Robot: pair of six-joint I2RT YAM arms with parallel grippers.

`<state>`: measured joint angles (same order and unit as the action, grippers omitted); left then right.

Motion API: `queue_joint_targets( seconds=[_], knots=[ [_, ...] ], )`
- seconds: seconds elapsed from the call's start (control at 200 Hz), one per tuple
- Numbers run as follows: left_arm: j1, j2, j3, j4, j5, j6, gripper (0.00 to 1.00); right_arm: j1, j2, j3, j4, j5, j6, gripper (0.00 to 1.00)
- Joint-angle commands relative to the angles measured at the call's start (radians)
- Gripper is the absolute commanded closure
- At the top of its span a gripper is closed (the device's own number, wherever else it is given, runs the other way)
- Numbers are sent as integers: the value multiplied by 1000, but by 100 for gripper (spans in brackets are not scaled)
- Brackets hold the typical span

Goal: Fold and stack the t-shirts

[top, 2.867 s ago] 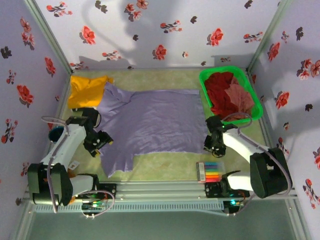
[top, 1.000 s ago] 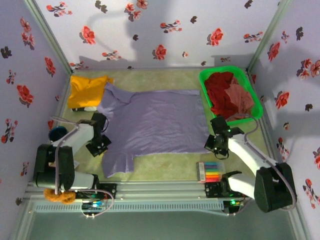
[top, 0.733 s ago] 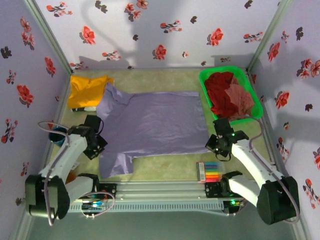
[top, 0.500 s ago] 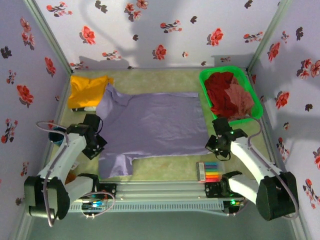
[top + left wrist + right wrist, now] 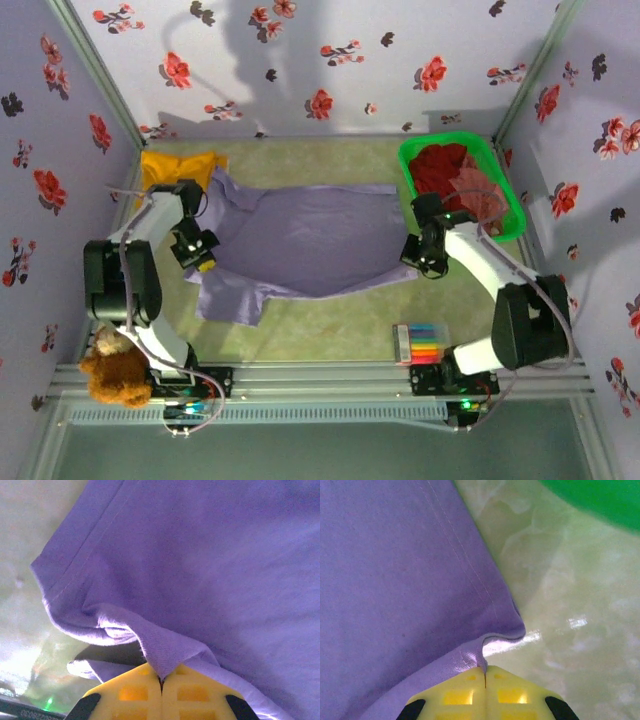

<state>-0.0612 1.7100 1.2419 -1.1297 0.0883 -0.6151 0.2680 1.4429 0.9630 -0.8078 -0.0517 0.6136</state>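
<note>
Both arms are on the lavender-purple cotton t-shirt (image 5: 310, 235) spread across the pale green marbled table (image 5: 330, 320). The left gripper (image 5: 200, 255) has its yellow pads pressed together on a fold of the shirt's edge at the sleeve end; from the left wrist, the cloth rises in a little peak straight out of the closed left gripper (image 5: 161, 680). The right gripper (image 5: 420, 255) is clamped on the hem corner at the opposite end, and the stitched hem runs away from the right gripper (image 5: 485, 672) in its own wrist view.

Here's what counts: the shirt's long axis runs left to right between the two grips, and its body lies on the far side of both. So I'd say the near edge needs carrying away from the bases, both arms level.

The mustard-yellow t-shirt (image 5: 170, 165) waits at the far left corner, and dark red (image 5: 435, 170) and salmon-pink (image 5: 480, 195) tees sit in the green plastic basket (image 5: 404, 170)
</note>
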Motion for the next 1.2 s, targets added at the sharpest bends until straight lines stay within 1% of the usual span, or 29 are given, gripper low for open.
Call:
queue_joint_targets(
  seconds=[0.0, 0.11, 0.26, 0.44, 0.625, 0.745, 0.915, 0.94, 1.0, 1.07, 1.105, 1.13, 1.17, 1.195],
  knots=[
    [15, 29, 75, -78, 5, 79, 100, -5, 39, 46, -1, 45, -31, 100],
    [32, 51, 105, -72, 20, 89, 100, -7, 74, 82, -6, 90, -35, 100],
    [46, 105, 164, -67, 52, 102, 100, -16, 119, 106, 17, 107, -28, 100],
    [75, 165, 212, -75, 60, 130, 100, -22, 161, 144, 34, 158, -17, 100],
    [107, 198, 252, -73, 73, 144, 100, -29, 201, 188, 45, 168, -16, 100],
    [107, 223, 276, -59, 107, 142, 100, -36, 231, 208, 52, 165, -19, 100],
    [107, 255, 297, -42, 127, 143, 100, -37, 259, 232, 68, 156, -18, 100],
    [108, 259, 298, -38, 129, 141, 100, -37, 261, 235, 67, 155, -18, 97],
    [109, 271, 307, -38, 130, 143, 100, -37, 263, 240, 70, 159, -18, 85],
    [111, 281, 313, -32, 131, 135, 100, -38, 259, 253, 70, 161, -22, 80],
    [112, 282, 314, -28, 132, 134, 100, -38, 255, 260, 69, 159, -24, 74],
    [112, 283, 314, -27, 134, 133, 96, -37, 252, 267, 64, 158, -25, 71],
    [112, 280, 314, -25, 132, 133, 96, -37, 245, 278, 54, 154, -28, 66],
    [112, 275, 312, -22, 132, 132, 93, -36, 240, 283, 45, 150, -28, 62]
  ],
)
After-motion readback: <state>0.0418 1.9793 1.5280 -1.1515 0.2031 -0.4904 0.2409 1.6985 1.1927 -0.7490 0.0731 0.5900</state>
